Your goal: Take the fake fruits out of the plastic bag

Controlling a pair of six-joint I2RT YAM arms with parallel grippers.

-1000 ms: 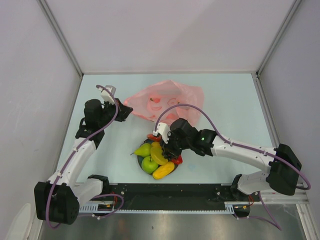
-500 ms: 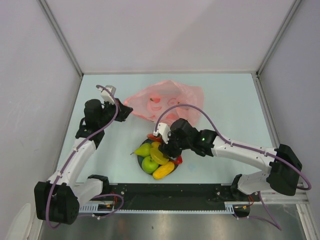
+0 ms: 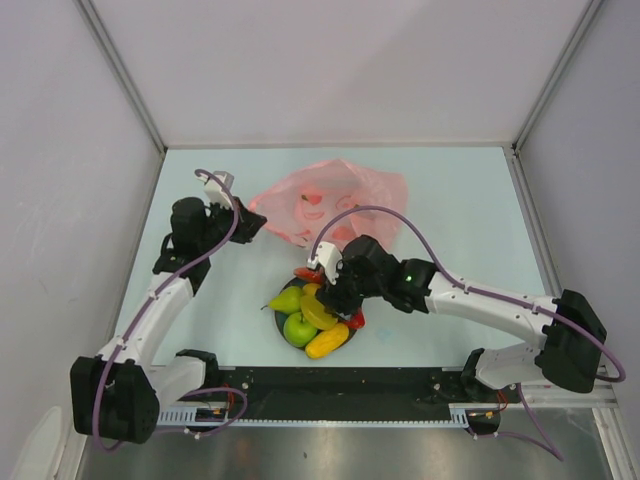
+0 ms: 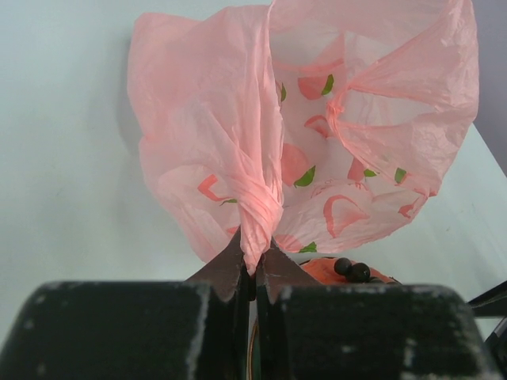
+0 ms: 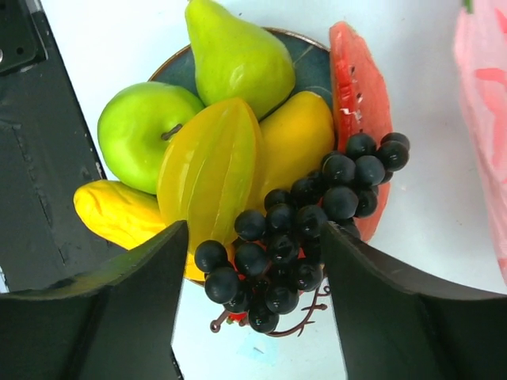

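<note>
The pink plastic bag [image 3: 330, 205] lies crumpled at the table's middle back. My left gripper [image 4: 255, 261] is shut on a twisted strip of the plastic bag [image 4: 317, 134] at its left end. The fake fruits are piled on a dark plate [image 5: 305, 51]: pear [image 5: 238, 55], green apple [image 5: 142, 131], ribbed yellow piece [image 5: 210, 170], mango [image 5: 301, 134], watermelon slice [image 5: 360, 103], another yellow piece [image 5: 115, 214]. Dark grapes [image 5: 309, 222] lie on top of the pile. My right gripper [image 5: 253, 261] hangs open over them, fingers either side of the bunch. I cannot see inside the bag.
White enclosure walls close in the table on the left, back and right. A black rail [image 3: 340, 385] with both arm bases runs along the near edge. The bag's edge [image 5: 483, 119] lies just beyond the plate in the right wrist view.
My right gripper's jaws have spread apart over the plate, and the grapes now rest on the fruit pile. The left arm still holds the bag as before.
</note>
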